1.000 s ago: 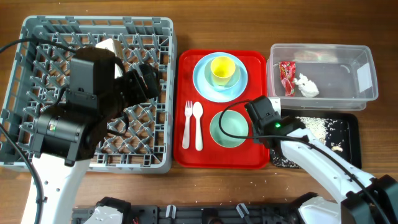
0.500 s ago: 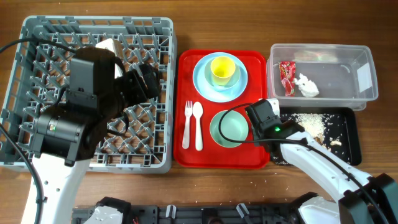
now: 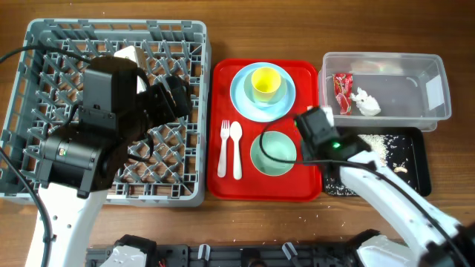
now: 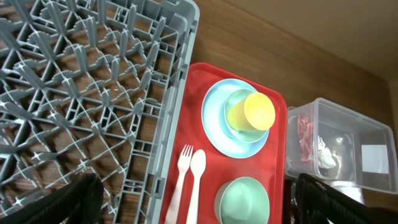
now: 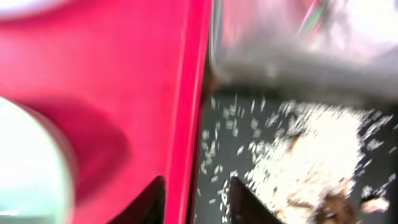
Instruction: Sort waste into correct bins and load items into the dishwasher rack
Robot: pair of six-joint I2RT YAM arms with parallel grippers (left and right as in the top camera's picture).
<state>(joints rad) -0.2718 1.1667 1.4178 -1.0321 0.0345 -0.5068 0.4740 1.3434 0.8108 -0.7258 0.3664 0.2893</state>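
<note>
One dishwasher rack (image 3: 111, 27) is seen at the left of the bench (image 3: 260, 30), and one red tray (image 3: 223, 185) lies just beside its right wall, with only a thin strip of wood between them. On the tray one pale blue plate (image 3: 241, 93) is counted, carrying one pale bowl (image 4: 235, 102) with one yellow cup (image 3: 266, 83) in it. One mint-green bowl (image 3: 273, 152), one fork (image 3: 223, 148) and one spoon (image 3: 236, 148) are counted nearer the front.

One clear tub (image 3: 438, 81) is placed at the right and holds one red-and-white wrapper (image 3: 342, 93) and one tissue (image 3: 365, 102). One black tray (image 3: 419, 159) sits in front of it, strewn with crumbs (image 3: 375, 144). Both lie close against the red tray's right edge.

The left gripper (image 3: 177, 96) is held over the rack's right part with fingers spread wide and nothing between them. The right gripper (image 5: 196, 202) is blurred. It is parted moderately, grips nothing, and straddles the seam between red tray and black tray. Bare wood is seen along the bench's far edge.
</note>
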